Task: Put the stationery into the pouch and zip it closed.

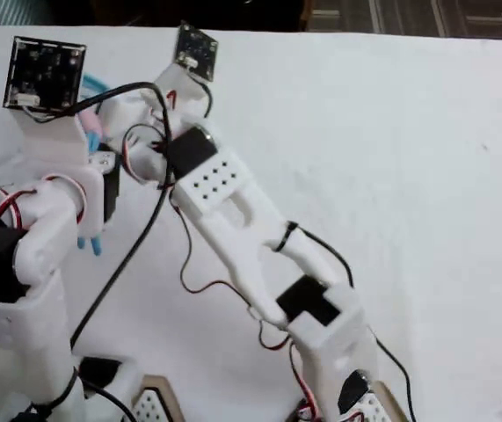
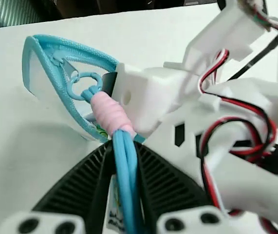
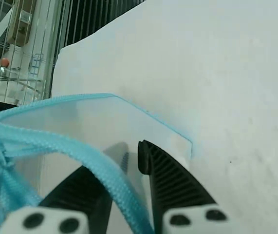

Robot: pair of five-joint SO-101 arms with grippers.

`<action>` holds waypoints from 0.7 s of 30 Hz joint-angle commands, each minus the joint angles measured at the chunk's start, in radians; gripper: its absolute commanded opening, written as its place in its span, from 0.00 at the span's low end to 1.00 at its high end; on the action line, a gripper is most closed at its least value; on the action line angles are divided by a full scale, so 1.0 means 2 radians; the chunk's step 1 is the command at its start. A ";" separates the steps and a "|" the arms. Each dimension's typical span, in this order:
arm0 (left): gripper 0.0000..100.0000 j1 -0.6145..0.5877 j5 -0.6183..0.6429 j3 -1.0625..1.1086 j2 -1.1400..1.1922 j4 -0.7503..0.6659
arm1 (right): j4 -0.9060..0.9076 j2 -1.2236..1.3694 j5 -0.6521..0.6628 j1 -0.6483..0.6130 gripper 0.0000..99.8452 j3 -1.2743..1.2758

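Observation:
The pouch (image 2: 48, 78) is clear plastic with a light blue zipper band (image 3: 70, 146) and lies on the white table. Its zipper pull ring (image 2: 83, 83) carries a blue cord with a pink wrap (image 2: 110, 117). My left gripper (image 2: 121, 146) is shut on that cord, just behind the pink wrap. My right gripper (image 3: 134, 158) is shut on the pouch's edge, with the zipper band running between its black fingers (image 3: 170, 180). In the high view both arms meet at the far left, where a bit of the pouch (image 1: 92, 86) and the pink wrap (image 1: 95, 132) peek out.
The white table (image 1: 391, 132) stretches out to the right of the arms. Red and black cables (image 1: 136, 246) hang between the two arms. The table's far edge (image 3: 95, 34) runs close behind the pouch.

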 commanded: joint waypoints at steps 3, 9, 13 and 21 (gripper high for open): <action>0.02 0.015 -0.008 0.036 -0.043 -0.003 | 0.019 0.059 -0.008 -0.016 0.02 -0.110; 0.02 0.016 -0.009 0.096 -0.078 -0.022 | 0.059 0.116 -0.008 -0.021 0.02 -0.222; 0.02 0.018 -0.021 0.129 -0.103 -0.040 | 0.089 0.136 -0.008 -0.033 0.02 -0.285; 0.02 0.018 -0.026 0.155 -0.117 -0.041 | 0.096 0.138 -0.026 -0.037 0.02 -0.318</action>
